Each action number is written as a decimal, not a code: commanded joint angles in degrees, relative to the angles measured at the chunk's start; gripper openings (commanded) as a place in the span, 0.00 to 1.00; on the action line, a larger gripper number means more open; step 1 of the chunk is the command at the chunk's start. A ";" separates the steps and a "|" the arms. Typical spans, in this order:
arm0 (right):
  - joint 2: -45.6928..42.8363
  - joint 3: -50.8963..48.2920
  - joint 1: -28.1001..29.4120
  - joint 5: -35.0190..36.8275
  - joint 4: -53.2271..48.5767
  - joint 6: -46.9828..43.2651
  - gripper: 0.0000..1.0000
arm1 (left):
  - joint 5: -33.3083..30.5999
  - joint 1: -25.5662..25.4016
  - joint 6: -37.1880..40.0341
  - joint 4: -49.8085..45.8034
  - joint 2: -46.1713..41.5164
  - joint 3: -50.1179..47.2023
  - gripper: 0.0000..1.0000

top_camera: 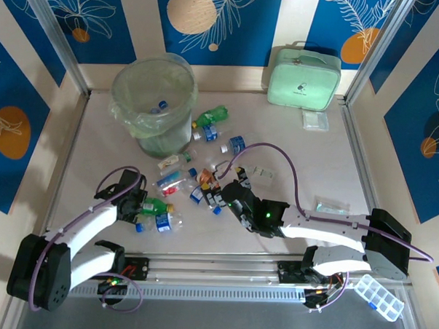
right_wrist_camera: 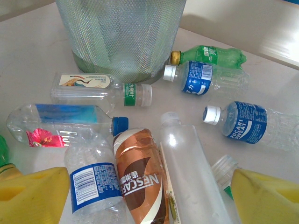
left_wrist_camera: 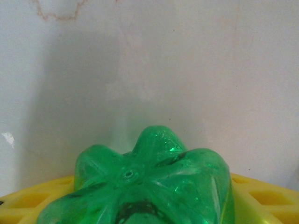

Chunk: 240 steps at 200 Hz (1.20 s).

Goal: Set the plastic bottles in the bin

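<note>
The bin (top_camera: 124, 102) stood at the far left of the table (top_camera: 314, 161), with something blue-capped lying inside its pale green bag. Most of the plastic bottles (top_camera: 197, 171) lay scattered on the table just in front of the bin and toward the middle. The left gripper (top_camera: 147, 209) was low at the near left end of the pile. A green bottle (left_wrist_camera: 149, 182) sat between its yellow fingers (left_wrist_camera: 266, 196), base toward the wrist camera, but whether the fingers had it clamped or merely flanked it could not be told. The right gripper (top_camera: 219, 197) hung well above the right side of the pile with its fingers (right_wrist_camera: 32, 193) spread wide and nothing pinched. Below them, on the table, lay a brown coffee bottle (right_wrist_camera: 140, 182) and a clear bottle (right_wrist_camera: 191, 168) side by side. Beyond these were a blue-labelled bottle (right_wrist_camera: 247, 122), a bottle with a blue cap (right_wrist_camera: 65, 126) and a second green bottle (right_wrist_camera: 210, 55) close to the bin's mesh wall. A mint green case (top_camera: 303, 77) stood at the back right, well apart from the bottles.
</note>
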 commanded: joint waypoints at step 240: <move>-0.29 0.07 -0.08 0.69 1.41 -0.41 0.90 | -3.06 -0.53 16.70 -4.74 -24.42 3.82 0.38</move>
